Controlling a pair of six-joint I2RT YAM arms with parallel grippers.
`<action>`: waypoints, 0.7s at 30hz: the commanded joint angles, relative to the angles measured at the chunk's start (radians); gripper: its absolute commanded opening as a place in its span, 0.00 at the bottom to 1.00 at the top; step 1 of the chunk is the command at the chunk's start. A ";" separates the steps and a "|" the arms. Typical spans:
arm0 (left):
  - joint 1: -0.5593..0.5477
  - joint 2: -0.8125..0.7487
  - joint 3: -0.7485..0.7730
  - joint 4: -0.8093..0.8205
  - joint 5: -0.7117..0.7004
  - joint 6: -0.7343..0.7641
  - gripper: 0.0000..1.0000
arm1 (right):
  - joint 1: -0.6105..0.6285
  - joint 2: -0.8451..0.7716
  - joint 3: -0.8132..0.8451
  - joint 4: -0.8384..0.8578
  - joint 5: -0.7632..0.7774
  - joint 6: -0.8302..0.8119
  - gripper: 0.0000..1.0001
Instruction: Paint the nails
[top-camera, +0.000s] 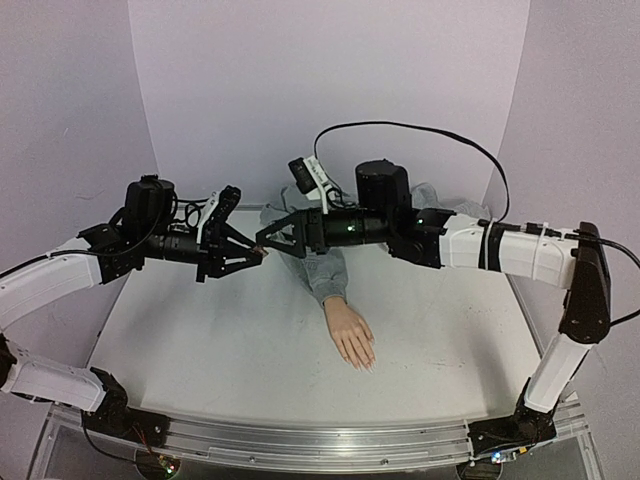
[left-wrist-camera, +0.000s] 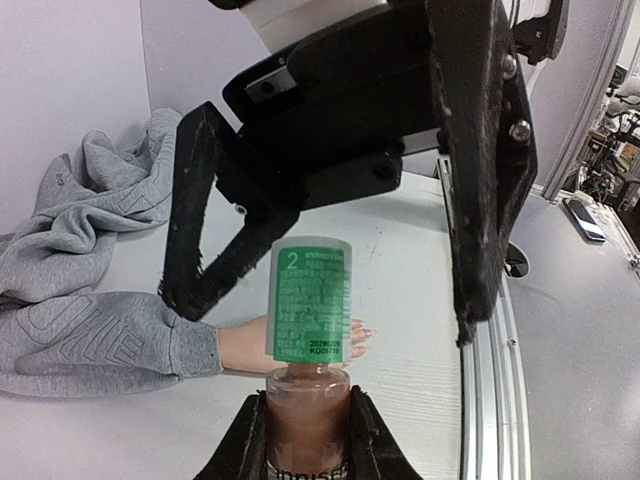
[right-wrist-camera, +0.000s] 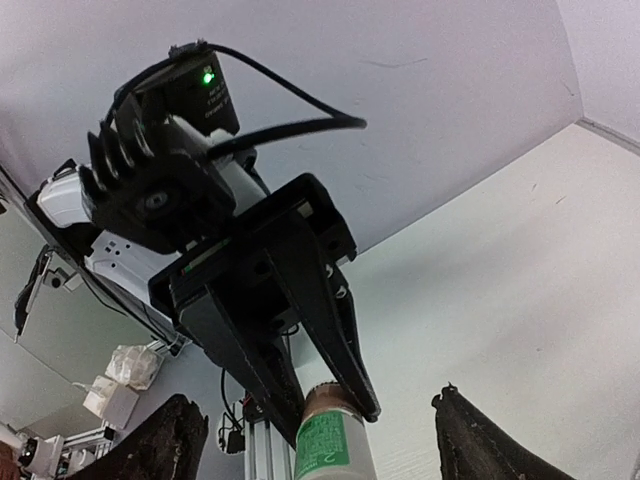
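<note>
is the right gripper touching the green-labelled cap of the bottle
Apart. The right wrist view shows the right gripper open, with the green-labelled cap sitting between its fingers and a clear gap on both sides.

White arm links (top-camera: 45, 280), black joints (top-camera: 150, 205), looping cable (top-camera: 400, 123).

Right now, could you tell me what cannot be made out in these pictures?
Nails: top view, too small to tell whether painted; left wrist view, bottle covers most.
Label: left wrist view, print blurred.
Bottle: right wrist view, bottom edge cuts its cap; top view, left gripper and right gripper hide it.
</note>
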 joint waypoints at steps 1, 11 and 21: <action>0.006 -0.036 0.002 0.054 -0.031 0.008 0.00 | -0.028 -0.037 0.073 -0.087 0.057 0.123 0.84; 0.006 -0.037 0.005 0.054 -0.016 0.002 0.00 | -0.045 -0.026 0.140 -0.246 -0.028 0.112 0.78; 0.006 -0.035 0.003 0.054 -0.011 0.002 0.00 | -0.023 -0.009 0.167 -0.257 -0.042 0.102 0.65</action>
